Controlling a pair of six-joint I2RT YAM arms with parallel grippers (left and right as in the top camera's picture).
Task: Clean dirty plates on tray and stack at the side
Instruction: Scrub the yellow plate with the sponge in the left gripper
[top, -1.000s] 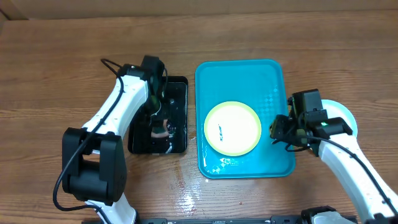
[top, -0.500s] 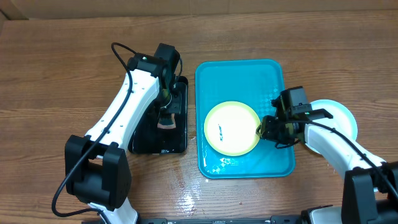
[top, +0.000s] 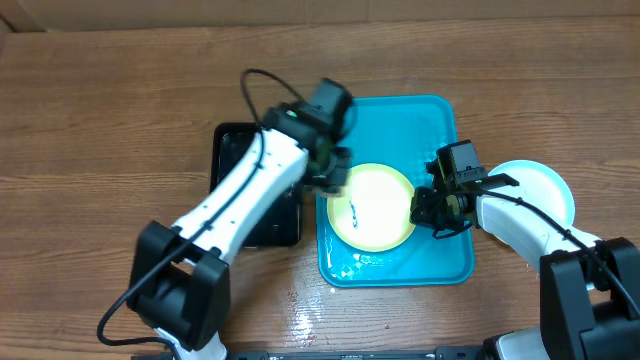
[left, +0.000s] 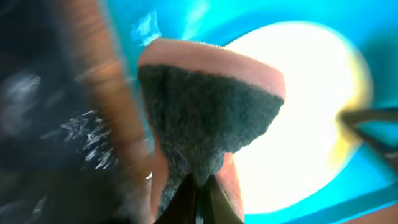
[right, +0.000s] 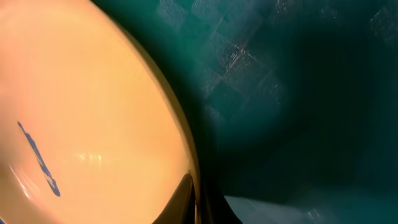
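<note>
Plate (top: 380, 205) with teal smear (top: 352, 210), pinched by right claw (top: 418, 212); left claw (top: 333, 172) grips sponge (left: 211, 106).

The wooden table (top: 100, 100) is being viewed straight down from well above by the fixed overhead camera. The sponge (left: 205, 118) is being framed at very close range by the left wrist camera, which is being pointed along its own fingers, with the plate (left: 311, 112) and tray (left: 261, 12) blurred beyond. The plate's rim is being filmed from closer still by the right wrist camera, angled downwards. Plate and tray are being shared by all three views.
</note>
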